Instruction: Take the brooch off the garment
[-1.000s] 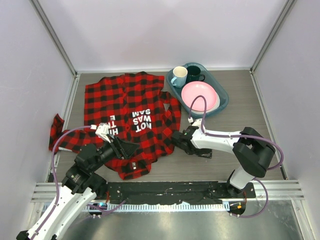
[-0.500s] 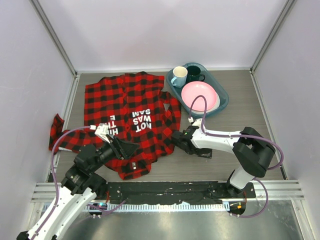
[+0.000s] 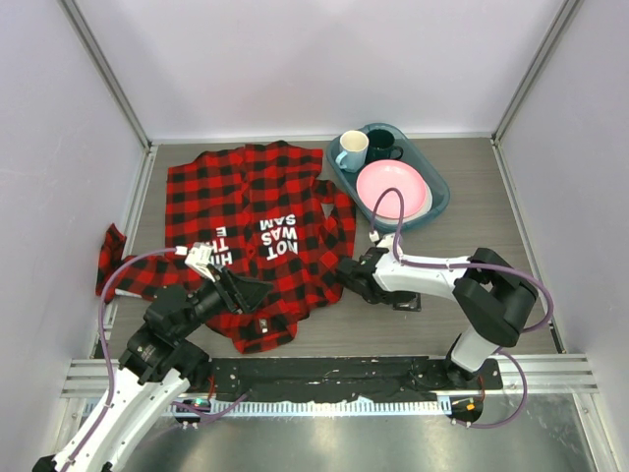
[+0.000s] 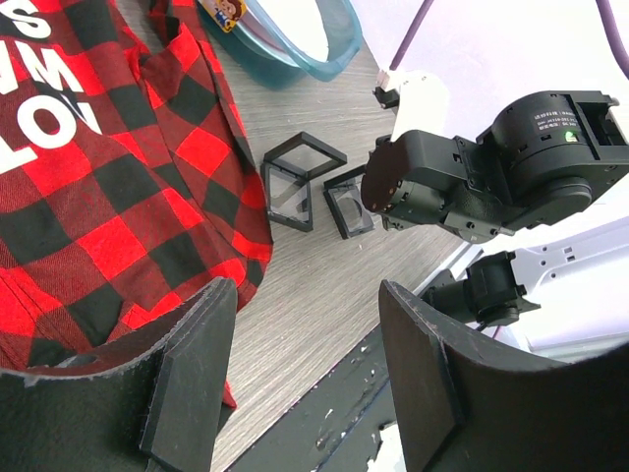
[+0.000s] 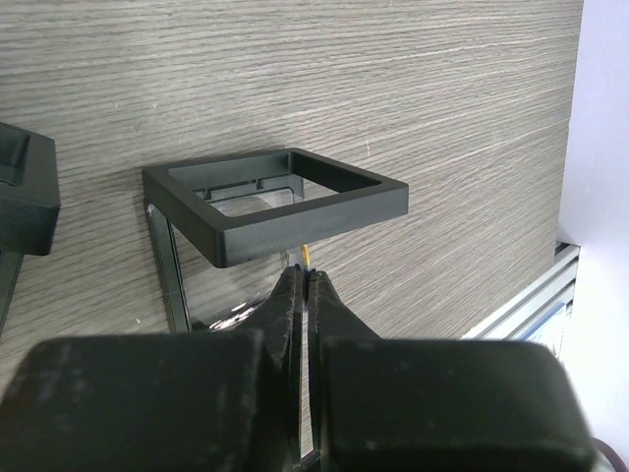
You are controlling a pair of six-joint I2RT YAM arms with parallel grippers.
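Black fingers of the right tool (image 5: 305, 280) are clenched flat together, low over the grey wood-grain surface (image 3: 472, 197). A thin yellowish sliver shows at their tips; what it is cannot be told. Just in front of them stands a small black square frame box (image 5: 275, 202) with a clear pane, open and propped at a tilt. A second black square piece (image 4: 349, 205) lies beside it, close to the right arm's wrist. Both pieces sit on bare surface just off the shirt's right hem.

The left tool (image 4: 307, 324) is released, its two broad fingers (image 4: 192, 374) spread wide. It hangs over the collar end of the red-and-black checked shirt (image 3: 246, 206), pointing towards the right tool.

The shirt lies spread flat across the left and middle of the surface. Its white block lettering faces away from the arms, and one sleeve (image 3: 110, 258) trails off to the left wall. A small colourful cartoon print (image 4: 221, 12) shows on a cup in the teal tray, cut off by the top of the left wrist view.

That tray sits at the far right of the surface, touching the shirt's edge. It holds a pink plate (image 3: 393, 187), a pale cup (image 3: 351, 149) and a dark cup (image 3: 381, 146).
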